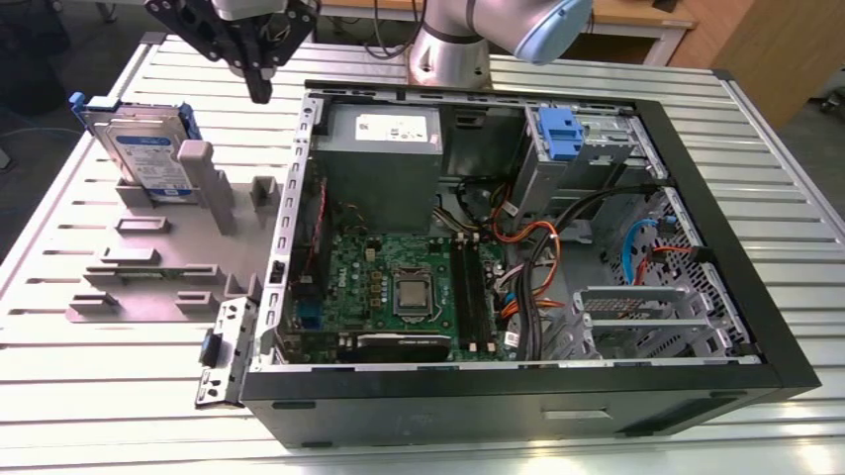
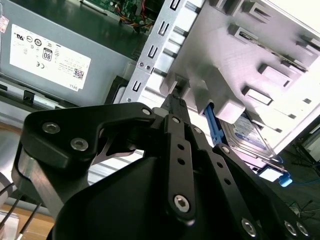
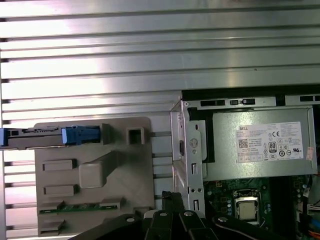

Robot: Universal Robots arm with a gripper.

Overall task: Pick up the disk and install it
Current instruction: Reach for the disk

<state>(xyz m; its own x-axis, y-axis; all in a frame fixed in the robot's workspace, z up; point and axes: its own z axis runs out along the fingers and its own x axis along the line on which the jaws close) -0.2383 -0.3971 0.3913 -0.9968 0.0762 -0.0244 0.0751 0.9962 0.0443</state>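
Observation:
The disk [image 1: 138, 146] stands on edge in a grey holder at the exterior view's left, its blue-and-white label facing forward and blue rails around it. The first wrist view shows the disk [image 3: 30, 138] edge-on; in the second wrist view the disk [image 2: 251, 135] lies behind the holder block. My gripper [image 1: 260, 91] hangs above the table between the disk and the computer case, higher than both. Its black fingers [image 2: 176, 107] meet at the tip with nothing between them. In the first wrist view the gripper [image 3: 172, 199] points near the case's corner.
The grey fixture plate [image 1: 145, 282] with several blocks lies on the slatted metal table [image 1: 79, 396]. The open computer case [image 1: 528, 386] holds a grey power supply [image 1: 383, 139], a motherboard [image 1: 396, 287], cables and a blue bracket [image 1: 560, 134] in the drive bay.

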